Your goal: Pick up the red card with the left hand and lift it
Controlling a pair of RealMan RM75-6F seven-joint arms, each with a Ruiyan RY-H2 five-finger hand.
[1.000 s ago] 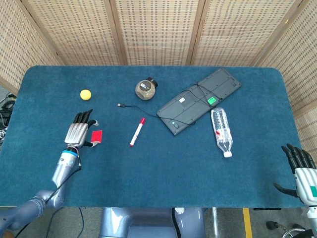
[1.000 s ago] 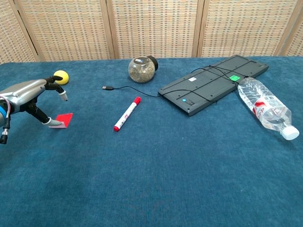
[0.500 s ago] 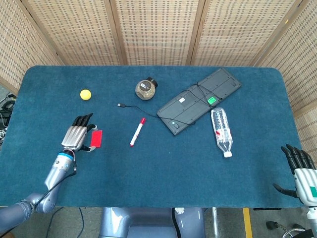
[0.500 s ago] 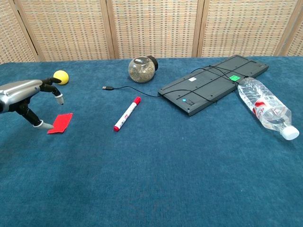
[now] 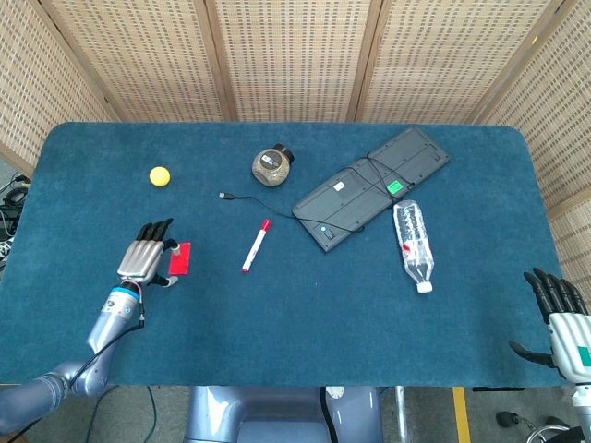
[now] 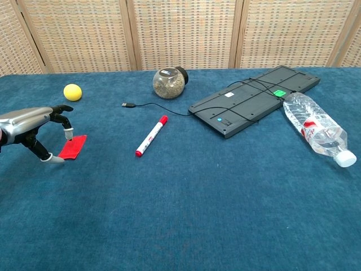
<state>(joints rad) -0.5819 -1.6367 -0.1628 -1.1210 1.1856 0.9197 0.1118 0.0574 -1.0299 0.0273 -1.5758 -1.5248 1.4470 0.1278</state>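
The red card (image 5: pixel 180 258) (image 6: pixel 73 147) lies low over the blue table's left side. My left hand (image 5: pixel 146 260) (image 6: pixel 34 127) is just left of it, palm down. A fingertip (image 6: pixel 69 134) touches the card's far left corner and the thumb tip (image 6: pixel 55 160) meets its near left corner, not yet gripping that edge. From these views I cannot say whether the card is off the cloth. My right hand (image 5: pixel 559 314) hangs past the table's near right corner, fingers spread, holding nothing.
A yellow ball (image 5: pixel 160 175) (image 6: pixel 71 91) sits beyond the left hand. To the card's right lies a red-capped marker (image 5: pixel 255 245) (image 6: pixel 151 136). Further off are a jar (image 5: pixel 271 165), a black cable (image 6: pixel 141 107), a keyboard (image 5: pixel 369 187) and a water bottle (image 5: pixel 413 244).
The left hand has drawn back toward the table's near edge, but the red card has stayed in place. The right hand has not moved.
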